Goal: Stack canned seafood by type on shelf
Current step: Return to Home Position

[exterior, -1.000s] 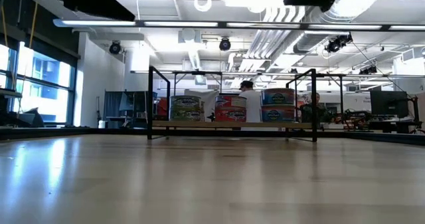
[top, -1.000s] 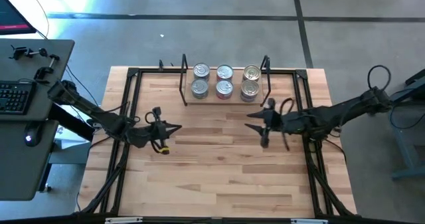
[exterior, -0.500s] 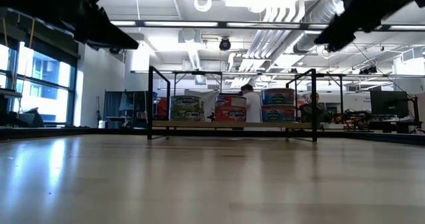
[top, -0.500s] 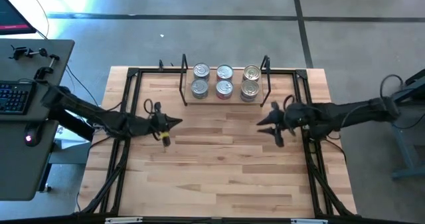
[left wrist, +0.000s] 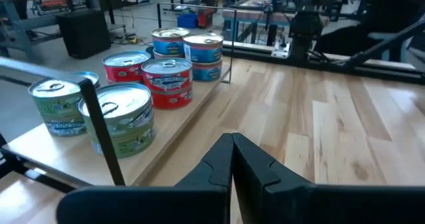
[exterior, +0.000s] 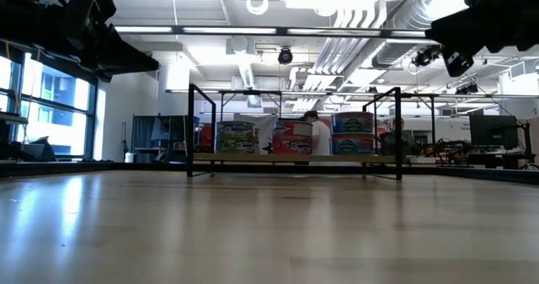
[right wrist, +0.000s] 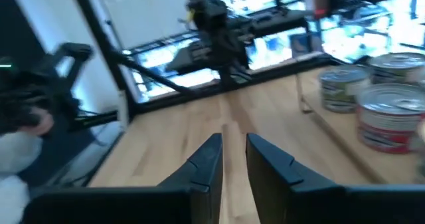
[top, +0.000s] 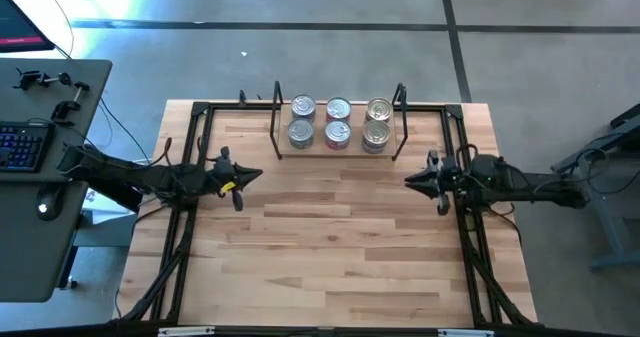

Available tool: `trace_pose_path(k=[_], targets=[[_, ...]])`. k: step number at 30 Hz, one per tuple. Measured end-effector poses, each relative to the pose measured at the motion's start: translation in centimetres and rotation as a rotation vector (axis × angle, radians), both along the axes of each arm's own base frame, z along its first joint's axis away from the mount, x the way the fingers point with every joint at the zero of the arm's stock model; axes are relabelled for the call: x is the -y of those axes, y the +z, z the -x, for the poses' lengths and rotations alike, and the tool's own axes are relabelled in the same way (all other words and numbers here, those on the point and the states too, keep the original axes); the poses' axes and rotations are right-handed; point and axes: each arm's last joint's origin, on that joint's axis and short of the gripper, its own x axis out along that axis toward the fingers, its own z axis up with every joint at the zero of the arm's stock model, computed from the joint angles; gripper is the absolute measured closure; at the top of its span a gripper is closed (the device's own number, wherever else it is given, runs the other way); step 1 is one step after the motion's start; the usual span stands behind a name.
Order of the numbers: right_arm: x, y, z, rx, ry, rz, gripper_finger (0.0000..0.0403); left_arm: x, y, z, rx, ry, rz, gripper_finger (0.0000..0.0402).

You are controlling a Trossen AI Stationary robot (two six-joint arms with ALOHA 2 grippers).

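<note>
The canned seafood (top: 338, 122) stands on the shelf (top: 318, 150) at the table's far middle, in three columns of two rows. The low view shows the cans (exterior: 292, 137) two high on the shelf's wooden board (exterior: 295, 158). My left gripper (top: 260, 174) hangs over the table's left part, shut and empty, pointing toward the right. My right gripper (top: 407, 182) hangs over the right part and points toward the left. Its fingers stand a narrow gap apart (right wrist: 234, 151) with nothing between them. In the wrist views the cans (left wrist: 166, 78) (right wrist: 392, 114) stand well ahead of the fingers.
A large black frame (top: 190, 157) runs around the tabletop. A desk with a keyboard (top: 25, 142) stands beyond the table's left edge. In the low view a person (exterior: 318, 132) shows in the room behind the shelf. Bare wood lies between the grippers and toward the near edge.
Both arms have drawn back and sunk lower. My left gripper has gone toward the table's left edge and a little toward the far edge. My right gripper has gone toward the right edge. The cans have kept still.
</note>
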Motion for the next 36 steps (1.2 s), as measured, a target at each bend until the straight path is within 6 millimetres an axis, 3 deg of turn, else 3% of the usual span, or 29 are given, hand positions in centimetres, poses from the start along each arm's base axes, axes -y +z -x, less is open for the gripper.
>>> trace_pose_path(k=[15,27,36], targets=[[-1.0,-4.3,0.3,0.137,0.201,0.127,0.0348,0.0,-0.1,0.2,0.040,-0.039,0.088,0.0402],[-0.9,-4.5,0.2,0.118,0.172,0.122,0.0348,-0.1,0.6,0.4,0.086,-0.044,0.032,0.0401],[-0.9,-4.5,0.2,0.118,0.172,0.121,0.0348,-1.1,0.7,2.6,0.070,-0.018,-0.018,0.0401]])
